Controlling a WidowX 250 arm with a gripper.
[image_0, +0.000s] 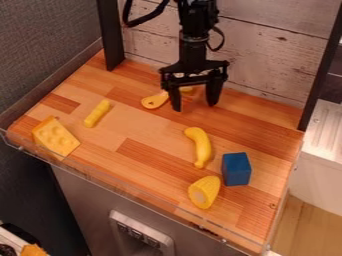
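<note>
Wood-block counter (133, 127) against whitewashed planks (274, 55). Near its left corner, a holed yellow cheese wedge (55, 137); just inward, a stubby yellow stick (97, 113). Toward the back edge, an elongated yellow-orange piece (153, 101) with a hole at one end, partly behind the black two-finger gripper (194, 103), spread wide and empty. Farther right, a curved yellow banana (201, 146); toward the front edge, a yellow corn piece (205, 191); just beside, toward the right edge, a blue block (236, 169).

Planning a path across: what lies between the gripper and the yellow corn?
The yellow banana lies between the gripper and the corn, in the camera view.
</note>
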